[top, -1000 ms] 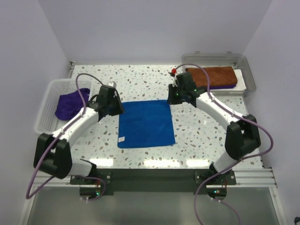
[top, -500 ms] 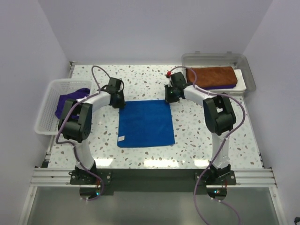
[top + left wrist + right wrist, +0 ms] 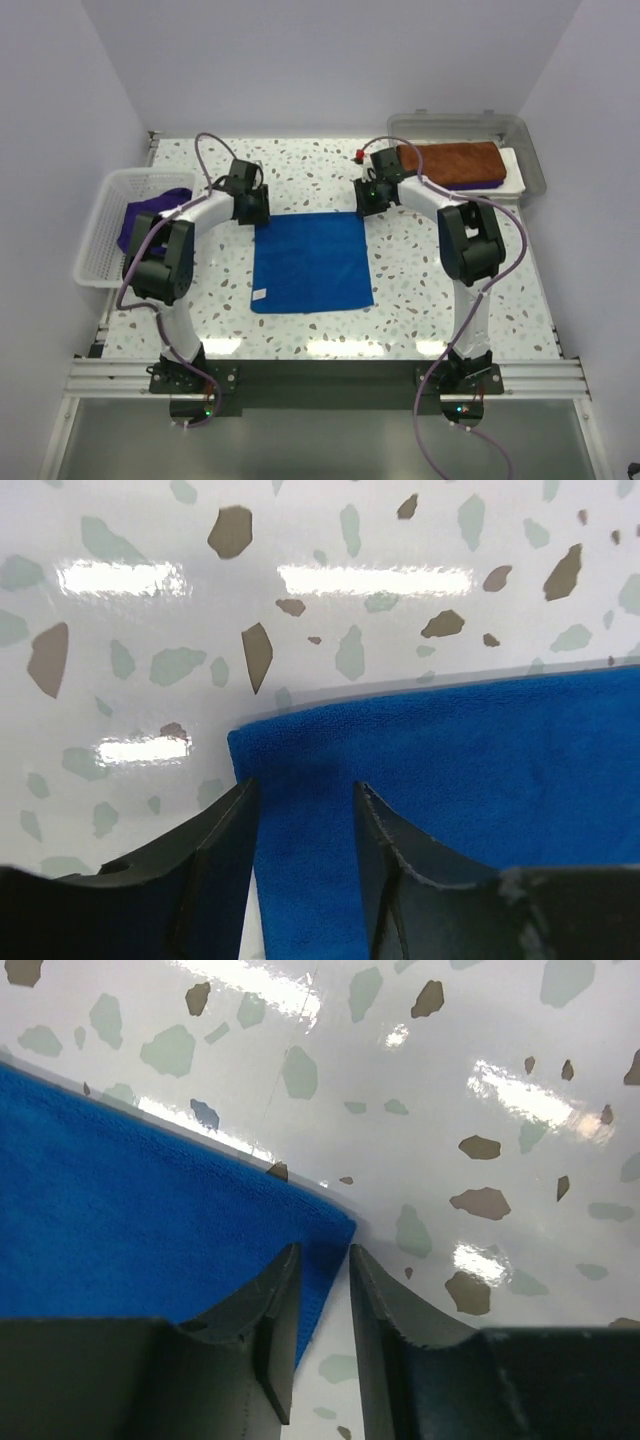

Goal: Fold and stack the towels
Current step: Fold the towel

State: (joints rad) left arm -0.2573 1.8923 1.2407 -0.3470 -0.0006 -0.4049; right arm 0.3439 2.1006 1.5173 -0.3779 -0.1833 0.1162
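A royal blue towel (image 3: 312, 262) lies flat in the middle of the table. My left gripper (image 3: 257, 212) is down at its far left corner, open, and its fingers (image 3: 215, 850) straddle a strip of the blue towel (image 3: 450, 750) along the left edge. At the far right corner my right gripper (image 3: 366, 206) stands narrowly open, with the blue towel's (image 3: 130, 1210) corner tip lying between the fingers (image 3: 275, 1300). A rust-brown towel (image 3: 450, 160) lies folded on a purple towel (image 3: 478, 184) in the grey tray (image 3: 532, 165). Another purple towel (image 3: 150, 218) sits crumpled in the white basket (image 3: 98, 225).
The basket stands at the left table edge and the tray at the far right corner. A small red object (image 3: 360, 155) is attached to the right gripper. Speckled tabletop (image 3: 420, 290) surrounds the blue towel.
Both arms have swung their elbows inward and both grippers have shifted slightly toward the towel's far corners. The blue towel lies flat as before.
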